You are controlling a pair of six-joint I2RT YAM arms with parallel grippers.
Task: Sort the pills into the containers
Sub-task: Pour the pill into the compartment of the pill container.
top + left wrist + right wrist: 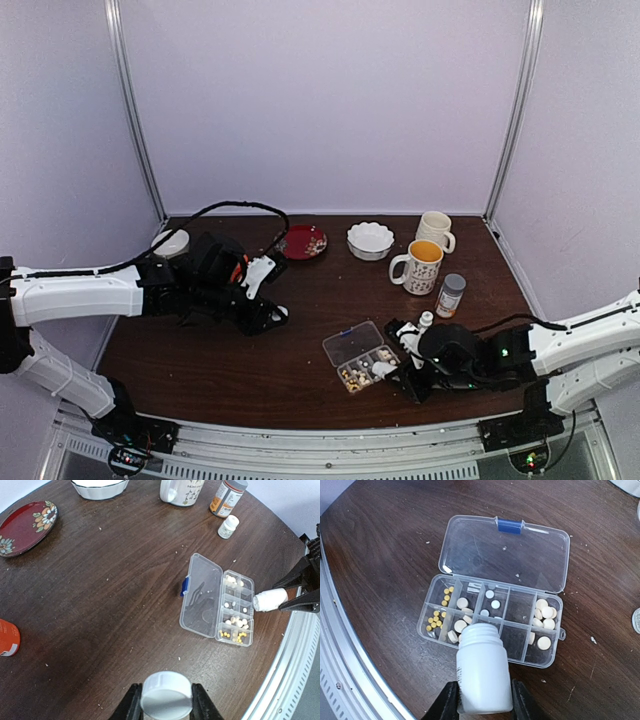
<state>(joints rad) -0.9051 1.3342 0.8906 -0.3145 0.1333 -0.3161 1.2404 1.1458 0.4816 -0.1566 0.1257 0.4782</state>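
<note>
The clear organiser box lies open on the dark table, its lid flat beside the compartments. Small yellow pills fill the left compartments, and white pills lie in the middle and right ones. My right gripper is shut on an uncapped white bottle, tipped with its mouth over the near compartments. In the top view that bottle touches the box. My left gripper is shut on a white cap, held above bare table well left of the box.
At the back stand a red flowered plate, a white scalloped bowl and two mugs. A grey-capped amber bottle and a small white bottle stand right of the box. An orange bottle lies at the left.
</note>
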